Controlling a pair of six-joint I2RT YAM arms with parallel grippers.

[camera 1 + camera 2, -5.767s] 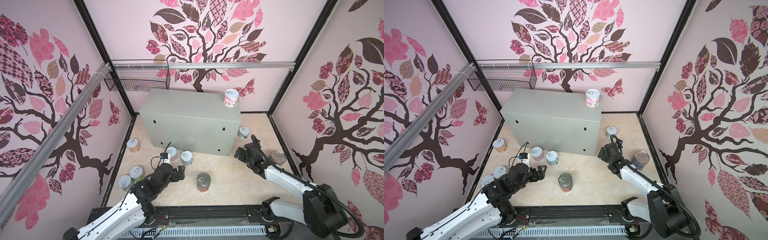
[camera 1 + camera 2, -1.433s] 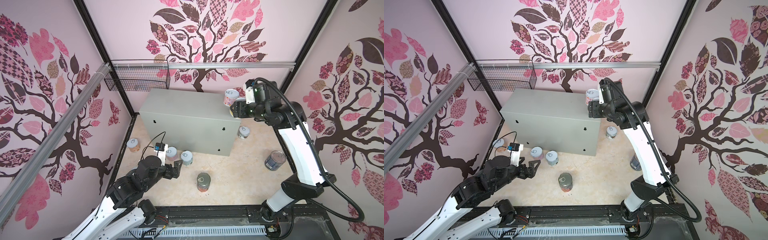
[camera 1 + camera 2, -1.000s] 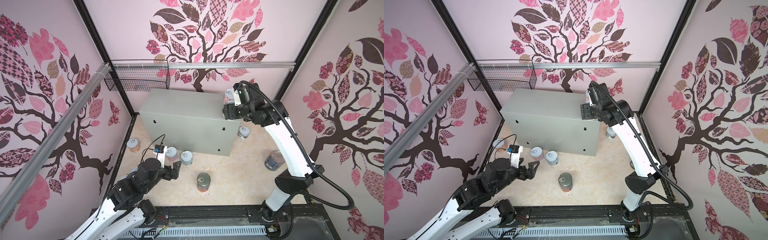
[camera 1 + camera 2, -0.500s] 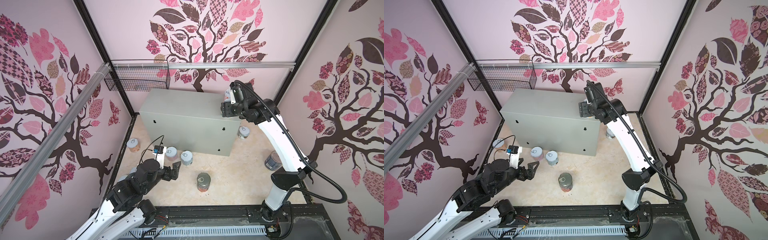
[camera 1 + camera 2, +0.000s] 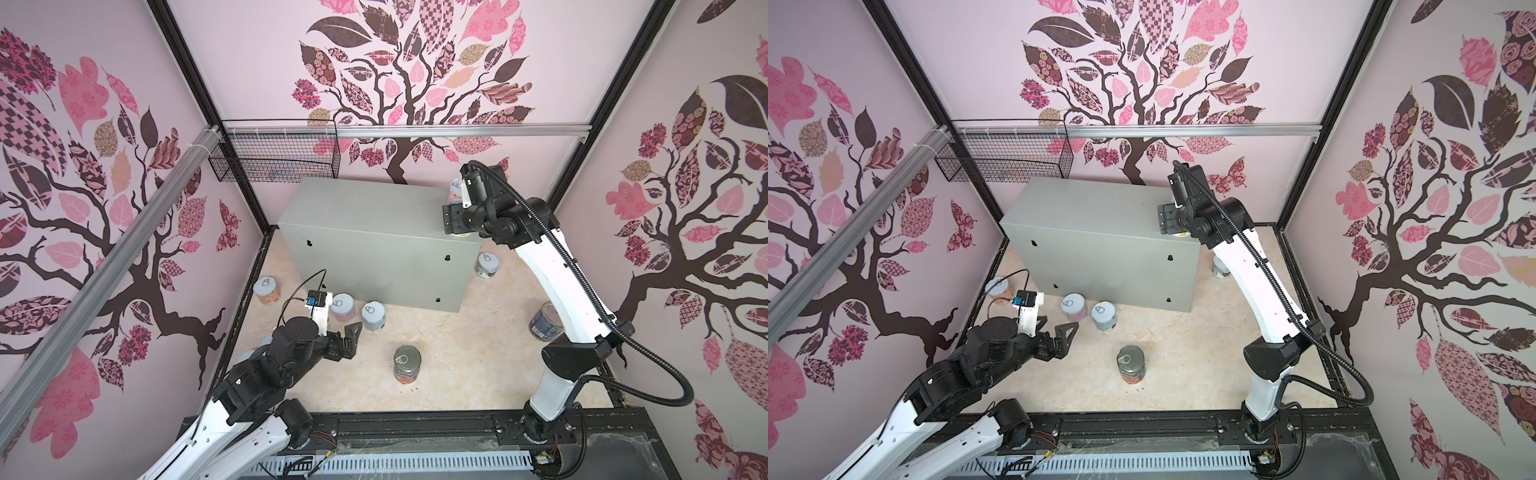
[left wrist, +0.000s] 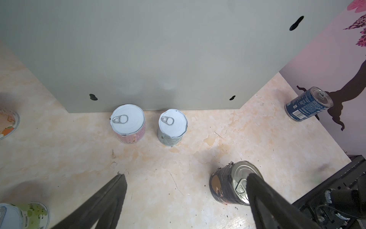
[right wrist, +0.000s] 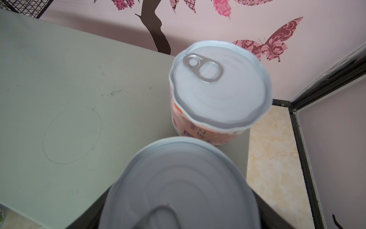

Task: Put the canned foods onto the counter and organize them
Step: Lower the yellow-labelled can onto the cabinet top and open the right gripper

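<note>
The grey counter [image 5: 365, 216] [image 5: 1092, 216] stands at the back. A pink can [image 7: 217, 89] [image 5: 455, 192] stands on its right end. My right gripper [image 5: 459, 224] [image 7: 181, 198] hovers beside it, shut on a white-lidded can [image 7: 178, 188] whose sides the fingers hug. My left gripper [image 5: 351, 338] [image 6: 186, 176] is open and empty above the floor. Ahead of it stand a pink can [image 6: 127, 123] and a pale blue can [image 6: 172, 126]. A tall dark can [image 6: 235, 182] [image 5: 407, 363] sits by its right finger.
A dark blue can [image 5: 546, 320] stands upright near the right wall. More cans sit right of the counter [image 5: 486, 266], at the left wall [image 5: 267, 290] and under my left arm [image 6: 29, 215]. A wire mesh basket [image 5: 274, 160] hangs on the back wall.
My right arm has lifted the white-lidded can up to the counter's right end, beside the pink can. The left arm has risen.
</note>
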